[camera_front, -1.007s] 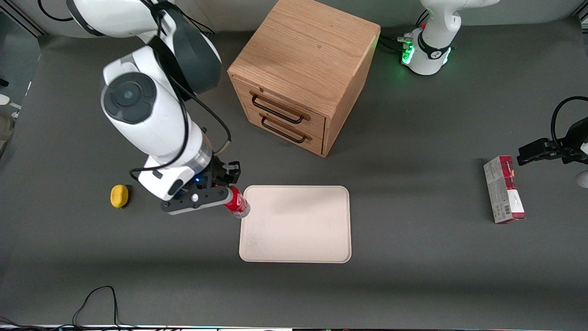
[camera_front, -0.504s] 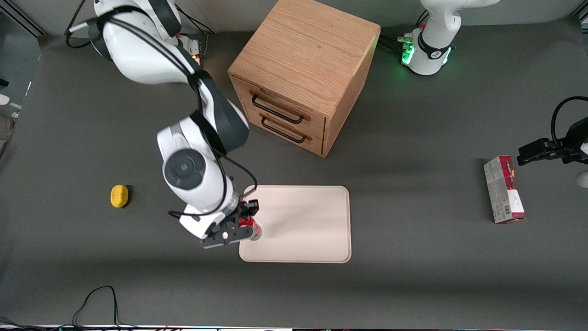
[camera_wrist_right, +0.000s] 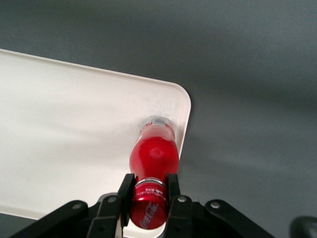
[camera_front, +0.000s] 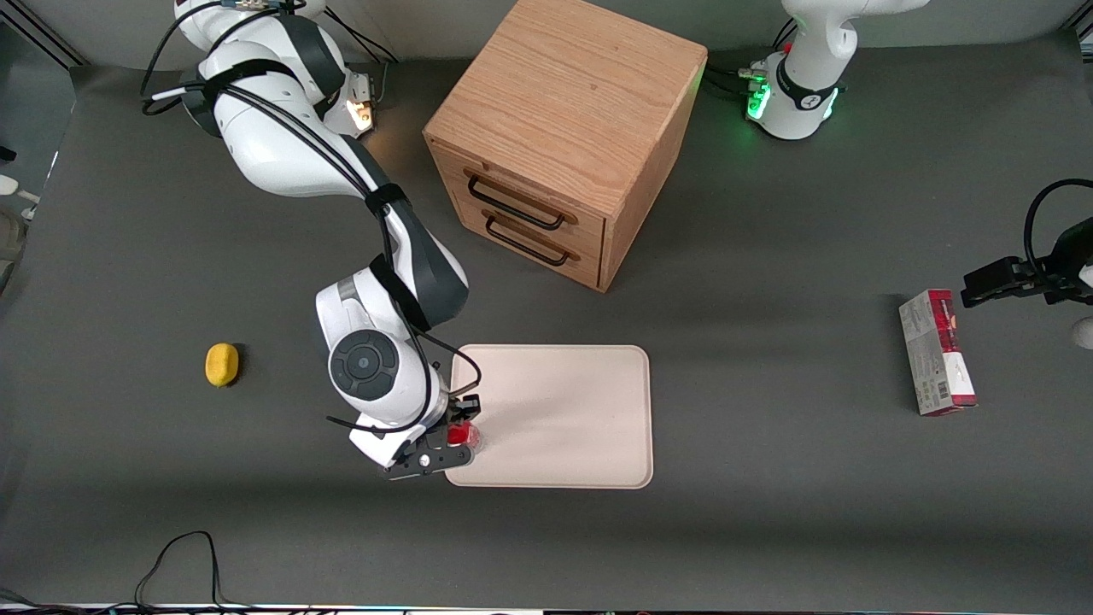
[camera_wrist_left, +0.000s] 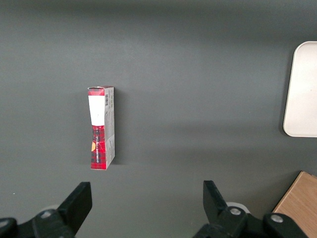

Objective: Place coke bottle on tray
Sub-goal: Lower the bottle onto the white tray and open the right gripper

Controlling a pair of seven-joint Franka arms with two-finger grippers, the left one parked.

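The right arm's gripper [camera_wrist_right: 149,191] clamps the small red coke bottle [camera_wrist_right: 154,151] by its cap, upright at the flat cream-white rectangular tray's [camera_front: 564,410] seven-o'clock corner.

The dark grey matte table [camera_front: 768,512] carries the following items directly on its surface. A large flat cream-white rectangular tray [camera_front: 564,418] with rounded corners lies near the middle, nearer the front camera than a light oak wooden two-drawer cabinet [camera_front: 568,128]. A small yellow lemon-shaped object [camera_front: 221,364] lies toward the working arm's end. A red-and-grey rectangular carton [camera_front: 937,351] lies on its side toward the parked arm's end. The claw [camera_front: 452,437] is positioned over the tray corner nearest the lemon-shaped object.
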